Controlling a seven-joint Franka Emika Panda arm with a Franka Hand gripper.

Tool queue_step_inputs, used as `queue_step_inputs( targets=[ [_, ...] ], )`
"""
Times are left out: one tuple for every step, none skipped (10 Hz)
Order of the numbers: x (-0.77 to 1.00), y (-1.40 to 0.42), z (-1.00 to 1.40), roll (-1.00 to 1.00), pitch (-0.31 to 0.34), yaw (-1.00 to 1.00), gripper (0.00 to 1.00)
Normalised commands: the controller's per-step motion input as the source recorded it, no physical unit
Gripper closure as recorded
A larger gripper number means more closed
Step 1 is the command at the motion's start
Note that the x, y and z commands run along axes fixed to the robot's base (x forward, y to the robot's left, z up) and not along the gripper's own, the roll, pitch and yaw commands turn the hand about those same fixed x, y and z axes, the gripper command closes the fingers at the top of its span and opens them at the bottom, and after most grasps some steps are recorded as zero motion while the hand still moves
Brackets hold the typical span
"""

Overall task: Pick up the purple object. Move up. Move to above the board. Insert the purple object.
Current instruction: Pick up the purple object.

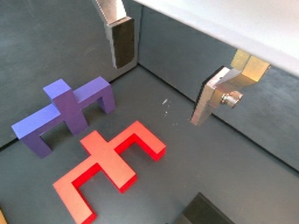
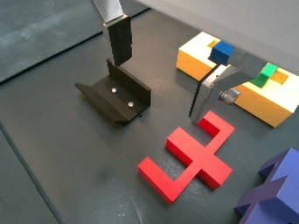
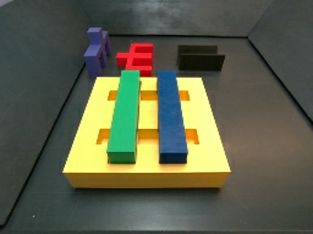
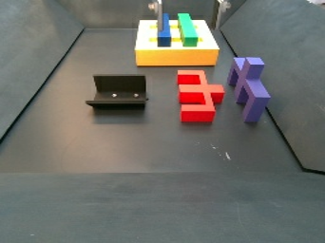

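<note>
Dark floor enclosed by dark walls: the purple object (image 4: 249,87) lies untouched beside the red stepped block (image 4: 196,95), well apart from the yellow board (image 3: 146,164) with its green bar (image 3: 124,114) and blue bar (image 3: 171,114). The hand (image 1: 166,74), released and empty, hangs above the floor with fingers apart. To grasp well, it should centre over the piece's flat bar, align its pads across the bar's width, then descend squarely

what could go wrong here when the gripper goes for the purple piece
The purple object lies right beside the red block, so a finger coming down between them may nudge the red one. The open gripper hangs empty above the floor and off the piece, so it must realign first. The board already carries a green bar and a blue bar, leaving tight slots.
</note>
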Motion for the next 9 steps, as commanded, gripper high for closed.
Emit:
queue_step_inputs(
  targets=[
    [0.00,0.00,0.00,0.00,0.000,-0.01,0.00],
    [0.00,0.00,0.00,-0.07,-0.044,-0.24,0.00],
    [-0.03,0.06,0.00,-0.13,-0.093,-0.59,0.00],
    [-0.08,0.01,0.00,-0.19,-0.131,-0.72,0.00],
    [-0.15,0.00,0.00,-0.19,-0.141,-0.76,0.00],
    [-0.23,0.00,0.00,-0.17,-0.144,-0.81,0.00],
    [-0.20,0.00,-0.01,-0.19,-0.161,-0.83,0.00],
    [-0.15,-0.02,-0.05,-0.20,-0.171,-0.85,0.00],
    [-0.15,-0.02,-0.05,-0.20,-0.171,-0.85,0.00]
  ],
)
